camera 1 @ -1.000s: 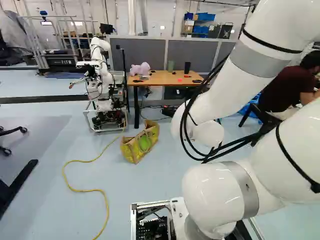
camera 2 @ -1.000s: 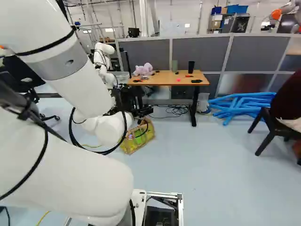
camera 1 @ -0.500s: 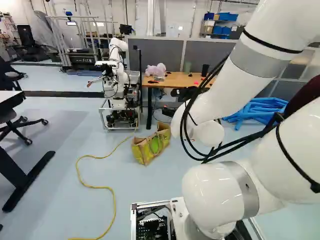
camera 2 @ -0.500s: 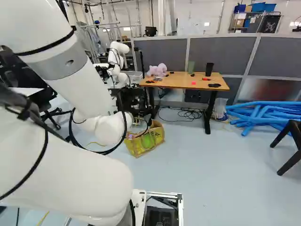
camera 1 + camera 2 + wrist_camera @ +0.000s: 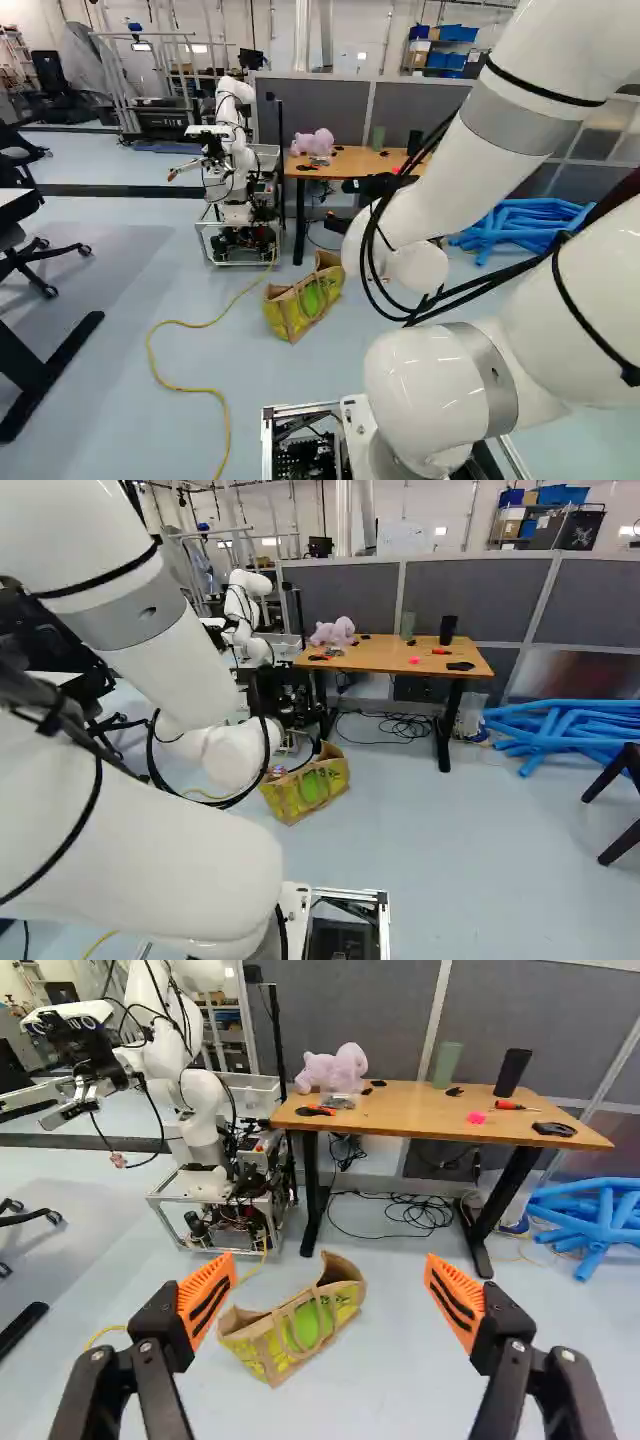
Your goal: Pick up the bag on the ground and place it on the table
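Observation:
The tan and yellow-green bag (image 5: pixel 345 1305) lies tilted on the floor in front of the table, its handles uppermost and something bright green showing at its side. The same bag (image 5: pixel 290 312) is left of my arm in the left base view. My gripper (image 5: pixel 330 1298) is open in the wrist view, the bag ahead of it within the span between its orange-padded fingers, not touched. In the base views my arm partly hides the gripper. The wooden table (image 5: pixel 400 1110) stands beyond the bag; in the right base view its top (image 5: pixel 385 658) shows in full.
Another robot (image 5: pixel 205 1110) stands left of the table. A yellow cable (image 5: pixel 185 388) runs over the floor towards it. Black cables (image 5: pixel 400 723) lie under the table, blue tubes (image 5: pixel 560 730) to its right. The tabletop holds a pink plush (image 5: pixel 333 1065), cups and small tools.
The base has turned left and moved a little closer, so the bag and table sit further right and larger in both base views. My arm keeps its pose against its lowest joint.

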Available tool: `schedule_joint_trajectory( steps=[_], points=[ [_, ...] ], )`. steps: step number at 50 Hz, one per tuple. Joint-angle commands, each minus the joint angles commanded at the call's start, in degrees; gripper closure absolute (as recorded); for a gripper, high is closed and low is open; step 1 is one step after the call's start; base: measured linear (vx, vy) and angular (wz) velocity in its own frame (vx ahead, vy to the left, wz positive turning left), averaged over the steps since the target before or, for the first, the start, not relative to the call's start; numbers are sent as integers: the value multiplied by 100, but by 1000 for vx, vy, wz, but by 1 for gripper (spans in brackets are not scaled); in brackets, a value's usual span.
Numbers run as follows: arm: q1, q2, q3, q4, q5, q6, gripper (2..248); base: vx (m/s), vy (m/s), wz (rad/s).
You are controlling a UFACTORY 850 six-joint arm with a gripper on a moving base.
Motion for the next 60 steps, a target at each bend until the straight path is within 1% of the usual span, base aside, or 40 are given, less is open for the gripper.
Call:
schedule_joint_trajectory(
  steps=[36, 60],
  points=[
    [0, 0, 0, 0, 0, 0, 3, 177, 7, -4],
    [0, 0, 0, 0, 0, 0, 3, 157, 51, -25]
  ],
)
